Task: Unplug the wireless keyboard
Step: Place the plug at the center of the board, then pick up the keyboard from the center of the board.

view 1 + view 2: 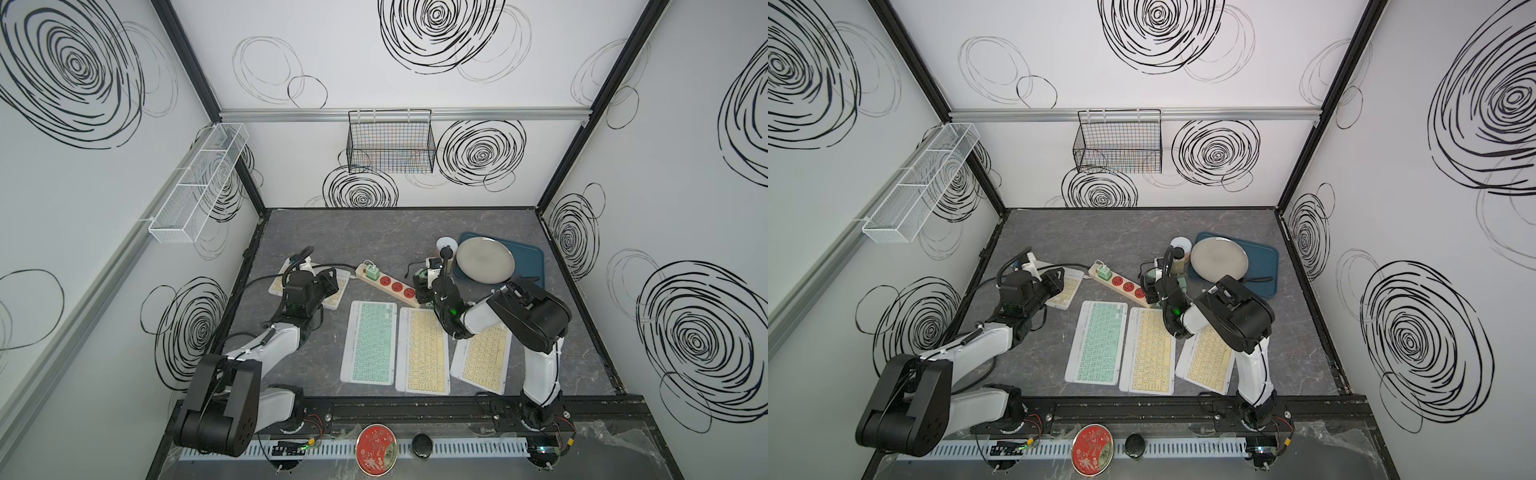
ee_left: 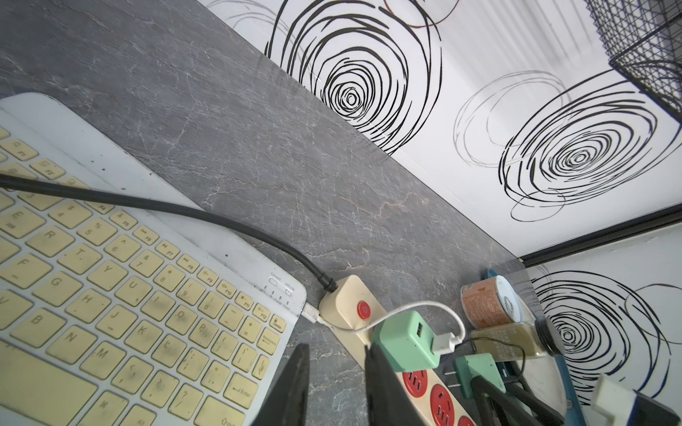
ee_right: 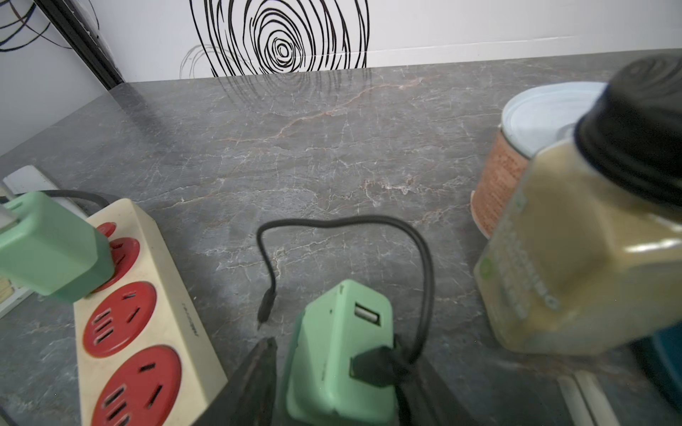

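The wireless keyboard [image 2: 110,280], white with yellow keys, lies at the table's left under my left arm. A white cable [image 2: 417,306] runs from its corner to a green charger [image 2: 406,339] plugged into the cream power strip [image 2: 347,302], seen in a top view as charger [image 1: 371,273] on strip [image 1: 392,286]. My left gripper [image 2: 337,354] is open over bare table between keyboard and strip, one finger beside that charger. My right gripper [image 3: 343,354] is open around a second green charger [image 3: 332,369] with a black cable [image 3: 369,221], which is out of the strip.
A green keyboard [image 1: 370,340] and two yellow keyboards [image 1: 422,351] [image 1: 484,357] lie at the front. A jar [image 3: 572,258] and a can [image 3: 509,177] stand close to the right gripper. To the right of them a plate [image 1: 485,259] rests on a blue tray [image 1: 528,257].
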Controlling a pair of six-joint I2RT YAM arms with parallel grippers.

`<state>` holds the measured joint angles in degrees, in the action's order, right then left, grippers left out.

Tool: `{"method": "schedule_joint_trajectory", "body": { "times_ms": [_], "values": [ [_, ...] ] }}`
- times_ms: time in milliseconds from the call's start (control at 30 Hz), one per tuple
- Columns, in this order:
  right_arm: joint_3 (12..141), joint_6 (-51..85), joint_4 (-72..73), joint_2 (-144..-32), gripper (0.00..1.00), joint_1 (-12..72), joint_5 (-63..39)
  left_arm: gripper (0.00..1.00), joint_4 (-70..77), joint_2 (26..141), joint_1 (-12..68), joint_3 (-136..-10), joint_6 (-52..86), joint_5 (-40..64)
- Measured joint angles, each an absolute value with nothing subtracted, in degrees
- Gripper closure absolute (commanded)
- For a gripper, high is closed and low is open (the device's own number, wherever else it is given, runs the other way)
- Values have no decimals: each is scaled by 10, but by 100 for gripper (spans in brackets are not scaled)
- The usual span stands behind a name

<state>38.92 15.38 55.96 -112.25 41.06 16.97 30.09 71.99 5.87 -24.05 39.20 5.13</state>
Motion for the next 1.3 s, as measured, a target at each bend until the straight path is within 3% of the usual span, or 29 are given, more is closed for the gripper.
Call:
{"method": "schedule_joint_trajectory", "body": {
  "times_ms": [267,767,1300],
  "values": [
    [368,140,525,-1054,30,412,164,69,301,719,56,-237,392,55],
    [337,110,484,-913,30,436,137,69,297,693,55,-228,392,57],
    [450,102,408,-996,41,497,-6,64,257,589,43,-177,371,27]
  ]
}}
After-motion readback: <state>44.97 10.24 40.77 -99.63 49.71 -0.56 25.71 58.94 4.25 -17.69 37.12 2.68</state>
